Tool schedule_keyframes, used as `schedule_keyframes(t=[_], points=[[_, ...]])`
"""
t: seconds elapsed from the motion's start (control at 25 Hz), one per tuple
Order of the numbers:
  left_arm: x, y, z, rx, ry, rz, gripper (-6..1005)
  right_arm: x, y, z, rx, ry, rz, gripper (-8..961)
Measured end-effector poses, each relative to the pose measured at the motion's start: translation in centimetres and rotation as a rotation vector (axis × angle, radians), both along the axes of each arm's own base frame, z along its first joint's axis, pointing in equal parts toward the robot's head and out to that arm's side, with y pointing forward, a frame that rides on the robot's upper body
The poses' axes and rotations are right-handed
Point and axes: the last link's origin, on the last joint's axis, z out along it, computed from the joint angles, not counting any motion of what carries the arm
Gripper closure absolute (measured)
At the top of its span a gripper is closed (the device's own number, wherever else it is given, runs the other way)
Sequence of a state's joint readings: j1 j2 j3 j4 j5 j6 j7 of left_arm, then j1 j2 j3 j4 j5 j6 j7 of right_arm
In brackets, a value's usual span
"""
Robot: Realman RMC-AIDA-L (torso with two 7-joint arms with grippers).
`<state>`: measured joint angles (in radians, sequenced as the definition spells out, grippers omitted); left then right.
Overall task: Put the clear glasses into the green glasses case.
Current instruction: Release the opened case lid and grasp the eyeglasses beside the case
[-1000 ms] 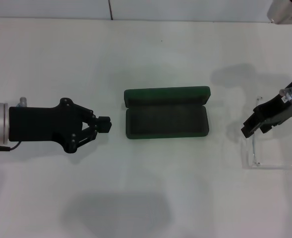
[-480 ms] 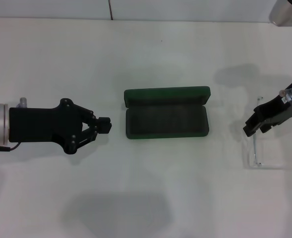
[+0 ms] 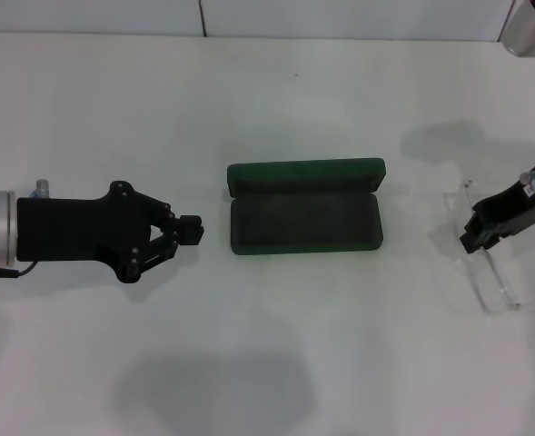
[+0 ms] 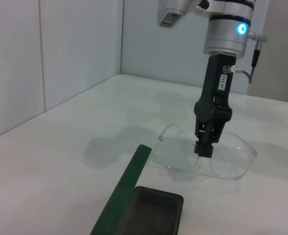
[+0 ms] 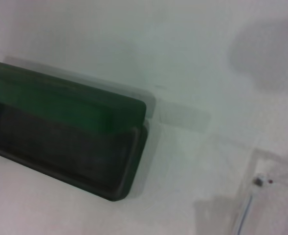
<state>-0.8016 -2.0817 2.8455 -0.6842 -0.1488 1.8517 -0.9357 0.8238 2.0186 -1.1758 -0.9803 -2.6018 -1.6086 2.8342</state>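
The green glasses case (image 3: 305, 227) lies open at the middle of the table, lid folded back, dark felt lining showing; it also shows in the wrist views (image 4: 148, 210) (image 5: 65, 142). The clear glasses (image 3: 496, 280) are at the far right, turned at an angle. My right gripper (image 3: 478, 240) points down onto them and is closing on their middle (image 4: 229, 164), as the left wrist view shows with that gripper (image 4: 203, 150) seen from across the table. My left gripper (image 3: 194, 231) rests left of the case, shut and holding nothing.
The white table (image 3: 276, 91) runs back to a pale panelled wall. A silver part of the right arm (image 3: 530, 18) sits at the top right corner. The glasses lie close to the table's right side.
My right gripper has shifted a little to the right, and the clear glasses have swung with it from square to the table to a slant. The left arm and the case have not moved.
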Motion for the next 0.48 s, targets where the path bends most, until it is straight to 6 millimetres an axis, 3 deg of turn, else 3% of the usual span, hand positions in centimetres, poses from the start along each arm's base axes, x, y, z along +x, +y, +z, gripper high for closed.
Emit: schedule_keyframes(t=[0.48], points=[[0.0,-0.1,-0.2,-0.012,-0.006,0.003,936,1.1,-1.0,1.1,0.013,-0.003,0.009,814]])
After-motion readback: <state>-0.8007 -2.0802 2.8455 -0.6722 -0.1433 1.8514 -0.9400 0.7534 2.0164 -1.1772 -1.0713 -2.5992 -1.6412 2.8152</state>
